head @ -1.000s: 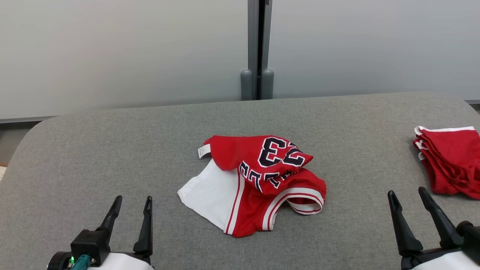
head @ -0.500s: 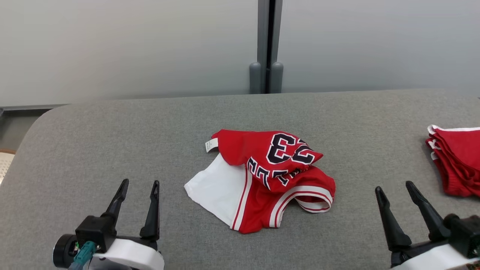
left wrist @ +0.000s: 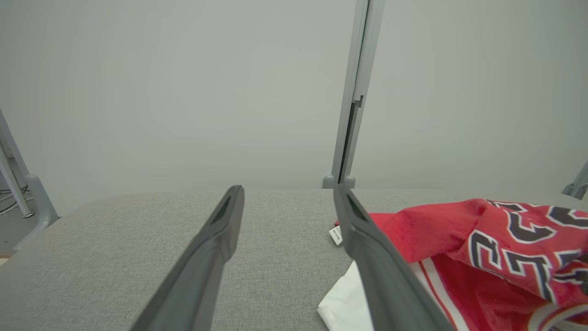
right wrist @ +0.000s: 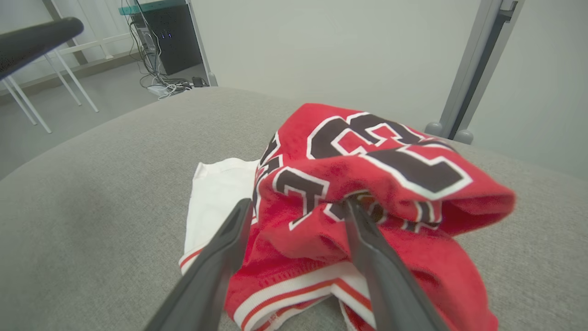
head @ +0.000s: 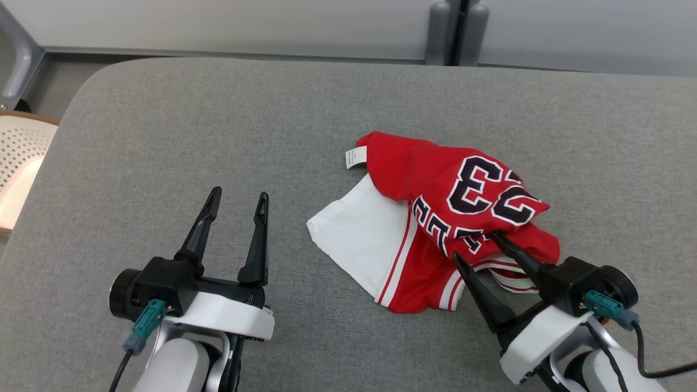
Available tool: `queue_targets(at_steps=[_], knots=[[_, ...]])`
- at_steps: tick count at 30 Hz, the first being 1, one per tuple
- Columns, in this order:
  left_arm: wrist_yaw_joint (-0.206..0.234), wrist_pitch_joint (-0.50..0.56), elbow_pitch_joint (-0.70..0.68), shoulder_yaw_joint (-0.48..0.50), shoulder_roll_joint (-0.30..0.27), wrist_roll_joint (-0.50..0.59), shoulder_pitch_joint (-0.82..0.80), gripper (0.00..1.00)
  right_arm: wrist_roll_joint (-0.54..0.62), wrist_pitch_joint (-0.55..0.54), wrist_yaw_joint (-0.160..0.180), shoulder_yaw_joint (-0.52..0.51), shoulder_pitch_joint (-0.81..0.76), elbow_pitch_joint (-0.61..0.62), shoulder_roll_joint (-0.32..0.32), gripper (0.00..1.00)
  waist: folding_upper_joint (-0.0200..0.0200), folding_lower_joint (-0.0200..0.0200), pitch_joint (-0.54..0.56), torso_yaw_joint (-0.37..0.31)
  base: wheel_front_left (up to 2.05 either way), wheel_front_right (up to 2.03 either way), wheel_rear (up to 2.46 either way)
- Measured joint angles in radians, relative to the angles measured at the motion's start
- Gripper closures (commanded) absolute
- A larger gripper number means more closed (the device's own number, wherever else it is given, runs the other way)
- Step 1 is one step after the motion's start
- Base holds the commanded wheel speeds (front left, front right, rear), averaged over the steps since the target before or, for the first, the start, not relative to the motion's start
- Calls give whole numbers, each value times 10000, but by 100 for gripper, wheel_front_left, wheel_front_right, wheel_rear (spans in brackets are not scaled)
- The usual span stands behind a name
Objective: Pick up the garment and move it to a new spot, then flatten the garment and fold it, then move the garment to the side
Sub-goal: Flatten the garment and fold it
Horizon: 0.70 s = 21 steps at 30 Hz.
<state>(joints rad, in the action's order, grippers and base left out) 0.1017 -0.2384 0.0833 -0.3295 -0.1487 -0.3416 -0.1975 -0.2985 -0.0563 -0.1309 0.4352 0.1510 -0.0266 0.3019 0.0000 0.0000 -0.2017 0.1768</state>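
The garment (head: 419,174) is a red and white jersey with a dark "23", lying crumpled on the grey table (head: 163,120) right of centre. My right gripper (head: 475,246) stands open at its near right edge. One finger lies beside the red hem and the other is tucked under the overhanging red fold. In the right wrist view the right gripper (right wrist: 298,204) straddles a bunched part of the garment (right wrist: 367,156). My left gripper (head: 239,193) is open over bare table, left of the white panel. From the left wrist the left gripper (left wrist: 288,189) holds nothing and the garment (left wrist: 459,239) lies to its right.
A pale mesh chair (head: 22,147) stands off the table's left edge. Grey wall panels with a vertical post (head: 454,27) run behind the far edge. A computer tower with cables (right wrist: 170,41) sits on the floor beyond the table.
The head camera has tilted down and turned. My right gripper has come in from the far right to the garment's near edge, jaws still open. The left gripper has advanced a little.
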Motion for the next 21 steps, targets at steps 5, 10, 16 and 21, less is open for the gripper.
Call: queue_targets(at_steps=[5,10,16,21], knots=[[-38,-127,165,42,119,13,-218,0,121,40,0,399,938,-892,222,68,0,1,-537,365,0,0,0],[-44,-190,226,117,190,81,-412,0,-36,418,0,86,1576,-1258,291,100,0,0,-867,471,0,0,0],[-56,-221,184,217,291,161,-599,0,-232,826,0,-1256,2181,-1549,257,100,0,0,-1160,359,0,0,0],[-148,-232,178,242,355,255,-752,0,-725,1091,0,-2378,2645,-2220,105,100,0,0,-1390,236,0,0,0]])
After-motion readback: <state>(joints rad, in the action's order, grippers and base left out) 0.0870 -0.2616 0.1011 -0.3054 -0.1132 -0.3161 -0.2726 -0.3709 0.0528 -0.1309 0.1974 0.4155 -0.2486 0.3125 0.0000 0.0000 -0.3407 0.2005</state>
